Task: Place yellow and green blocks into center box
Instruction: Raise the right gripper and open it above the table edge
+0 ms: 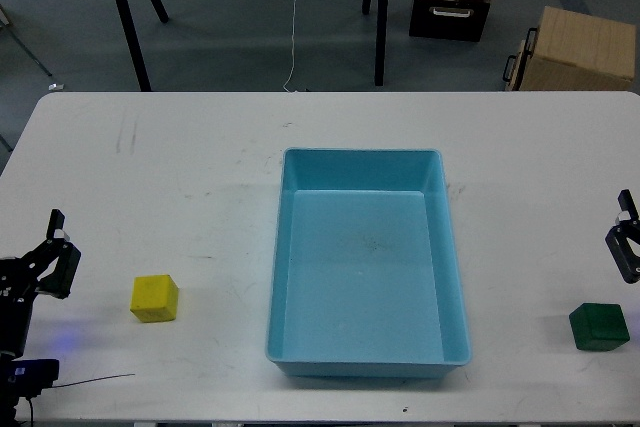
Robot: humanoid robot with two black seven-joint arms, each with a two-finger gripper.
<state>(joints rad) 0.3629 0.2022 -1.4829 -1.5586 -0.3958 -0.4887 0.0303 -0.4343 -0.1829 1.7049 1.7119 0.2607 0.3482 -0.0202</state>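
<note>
Yellow block (155,298) sits lower left, green block (600,326) lower right, blue tray (362,168) empty at center. Both cubes look light, stiff, matte, so pinch opposite flat faces. Your left gripper (56,250) looks spread; right gripper (627,243) I can't tell.

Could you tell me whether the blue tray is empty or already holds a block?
Empty: the tray shows only bare floor; both blocks sit outside.
</note>
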